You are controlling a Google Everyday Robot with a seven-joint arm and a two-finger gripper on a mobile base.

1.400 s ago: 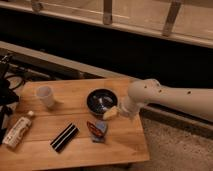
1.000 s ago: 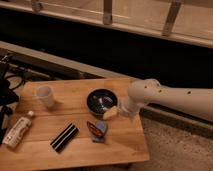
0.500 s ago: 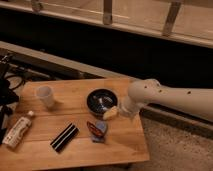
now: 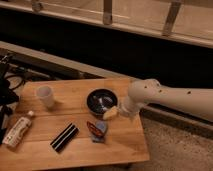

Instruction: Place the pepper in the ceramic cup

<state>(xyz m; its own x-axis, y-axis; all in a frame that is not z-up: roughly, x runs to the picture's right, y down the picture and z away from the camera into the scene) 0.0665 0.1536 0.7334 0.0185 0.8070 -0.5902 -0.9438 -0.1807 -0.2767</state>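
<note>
We're seeing the cup (image 4: 44, 96) standing upright nr the bench's (image 4: 125, 145) back-left corner; can't tell what's inside. The pepper (image 4: 92, 128) is lying mid-bench toward the front edge, touching a blue-grey lump (image 4: 101, 128), well apart from the cup. The bowl (image 4: 101, 101) is showing smth pale inside. The gripper (image 4: 121, 112) is hanging nr the right edge, beside bowl & yellow wedge (image 4: 110, 113); grip state we can't tell.

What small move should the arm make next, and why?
Probably shift the pincer toward the pepper, lower left in the view. The pincer sits beside the bowl, while the pepper lies on the table, well apart from the cup.
</note>
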